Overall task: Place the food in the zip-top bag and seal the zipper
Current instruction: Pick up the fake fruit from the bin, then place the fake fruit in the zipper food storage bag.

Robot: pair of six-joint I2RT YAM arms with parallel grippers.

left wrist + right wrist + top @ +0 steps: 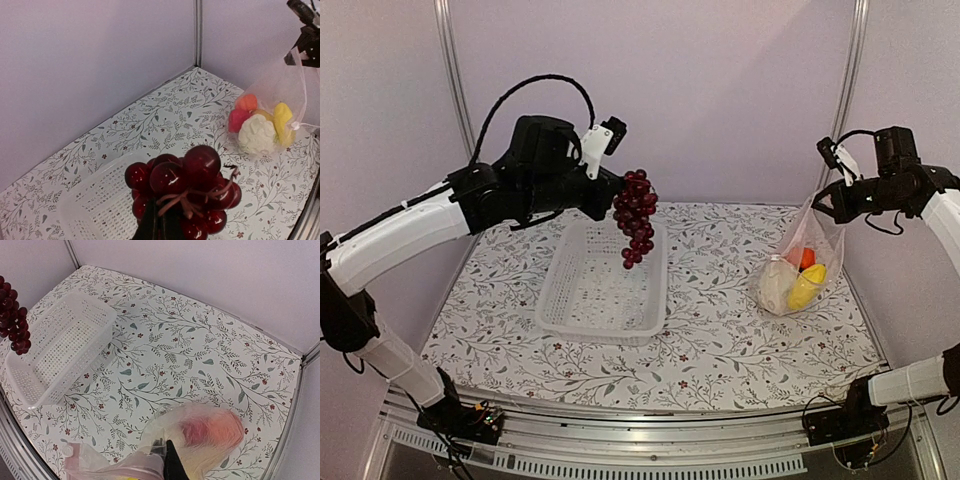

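The step in hand looks to be moving the last piece. The left hand [612, 188] is clamped on the stem of the grapes [636, 218], which hang in the air over the far end of the basket [600, 328] and touch nothing. The other food lies in the bag [790, 262] at the right of the surface [720, 335]: cauliflower [777, 285], yellow pieces [808, 287], orange [807, 257] and, in the left wrist view, a red pepper [237, 120]. The right hand [826, 200] is pinched together on the bag's top edge, holding it up while its bottom rests on the surface. Next, the grapes need carrying right, over the mouth, then lowering in. With only one edge held, the opening looks slack and narrow, so the bunch may snag on the film. Sealing would then follow, though I cannot make out the zipper. The surface is pale cloth printed with leafy sprigs, with a metal rail [650, 462] at its near edge. Plain lilac walls [720, 90] and metal posts [450, 60] close it in.
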